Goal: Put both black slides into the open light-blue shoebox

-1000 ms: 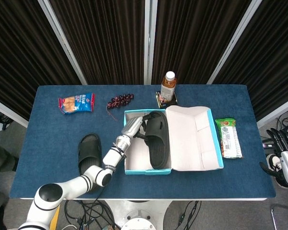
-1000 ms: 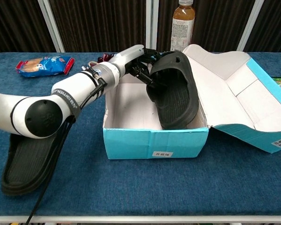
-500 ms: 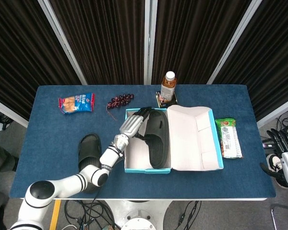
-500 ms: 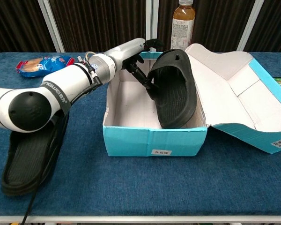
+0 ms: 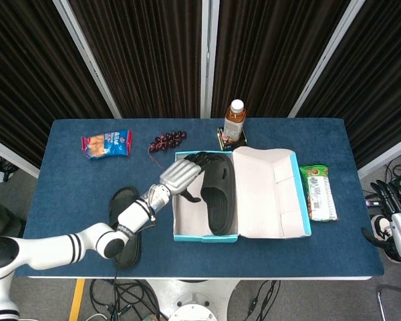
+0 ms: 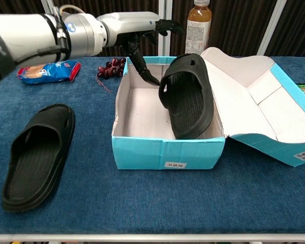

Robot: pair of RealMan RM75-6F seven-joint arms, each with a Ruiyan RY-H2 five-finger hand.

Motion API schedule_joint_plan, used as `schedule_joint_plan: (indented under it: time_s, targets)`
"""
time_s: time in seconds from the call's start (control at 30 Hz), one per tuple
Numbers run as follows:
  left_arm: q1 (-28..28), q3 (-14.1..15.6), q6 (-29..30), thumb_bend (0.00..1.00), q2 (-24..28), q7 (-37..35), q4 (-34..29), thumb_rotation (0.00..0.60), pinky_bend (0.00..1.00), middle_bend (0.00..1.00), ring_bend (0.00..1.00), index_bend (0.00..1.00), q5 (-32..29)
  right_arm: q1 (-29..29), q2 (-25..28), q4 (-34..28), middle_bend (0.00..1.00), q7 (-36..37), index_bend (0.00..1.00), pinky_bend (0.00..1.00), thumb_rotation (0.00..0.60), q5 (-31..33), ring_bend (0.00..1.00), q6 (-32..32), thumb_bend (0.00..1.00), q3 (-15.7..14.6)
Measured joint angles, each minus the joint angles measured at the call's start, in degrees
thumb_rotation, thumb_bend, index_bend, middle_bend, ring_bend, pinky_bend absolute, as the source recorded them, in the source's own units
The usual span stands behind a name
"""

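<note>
Right now your light-blue shoebox point(image 5: 207, 237) sits open at the middle of the blue table point(image 5: 67, 187), its lid point(image 5: 271, 194) folded flat toward three o'clock. One black slide point(image 5: 218, 194) is already inside, propped on edge against the right wall with its strap side up, seen clearly in the chest view point(image 6: 190, 99). The second black slide point(image 5: 123, 224) lies flat on the table at about nine o'clock of the box, well apart from it, strap side up.

Your left hand point(image 5: 182, 172) hovers above the box's far left corner (at roughly eleven o'clock of the box), fingers spread and holding nothing; one finger point(image 6: 142, 68) points down toward the box's inside wall. Your right hand point(image 5: 395, 231) shows only partly at the table's three o'clock edge, off the table, and you cannot tell how it is held.

A small white label point(image 6: 174, 165) is stuck on the box's front wall; its printing is too small to read. At twelve o'clock stands a bottle point(image 5: 234, 120) of amber drink with a white cap. A green snack packet point(image 5: 319, 192) lies just beyond the lid, a blue snack bag point(image 5: 107, 144) and a bunch of dark grapes point(image 5: 167, 142) toward ten o'clock.
</note>
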Motion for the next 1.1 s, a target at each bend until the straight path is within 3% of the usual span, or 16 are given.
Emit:
schedule_joint_plan:
  time_s: [0.13, 0.3, 0.57, 0.77, 1.1]
  targets:
    - [-2.99, 0.66, -4.63, 0.29, 4.69, 2.34, -4.27, 0.600, 0.13, 0.05, 0.00, 0.13, 1.65, -0.04, 0.05, -0.20, 0.05, -0.17, 0.00, 0.00, 0.600, -0.03, 0.00, 0.23, 0.12, 0.07]
    - [-7.41, 1.30, -9.80, 0.31, 5.61, 2.22, -5.24, 0.600, 0.12, 0.06, 0.00, 0.15, 2.55, -0.24, 0.02, -0.20, 0.05, -0.23, 0.00, 0.00, 0.600, 0.12, 0.00, 0.34, 0.12, 0.00]
    - [-10.81, 4.03, -9.34, 0.31, 3.66, 5.32, -2.99, 0.600, 0.12, 0.06, 0.00, 0.15, 2.51, -0.34, -0.08, 0.27, 0.05, 0.20, 0.00, 0.00, 0.600, 0.35, 0.00, 0.26, 0.12, -0.01]
    - [-12.69, 6.90, -8.56, 0.31, 3.30, 10.25, -2.19, 0.600, 0.12, 0.10, 0.00, 0.15, -1.73, -0.23, -0.21, 0.44, 0.05, 0.38, 0.00, 0.00, 0.600, 0.24, 0.00, 0.15, 0.12, 0.02]
    - [-15.67, 12.56, -3.98, 0.31, 3.56, 19.42, -3.69, 0.600, 0.12, 0.11, 0.00, 0.15, -13.79, -0.21, -0.18, 0.14, 0.05, 0.12, 0.00, 0.00, 0.600, 0.12, 0.00, 0.09, 0.12, -0.05]
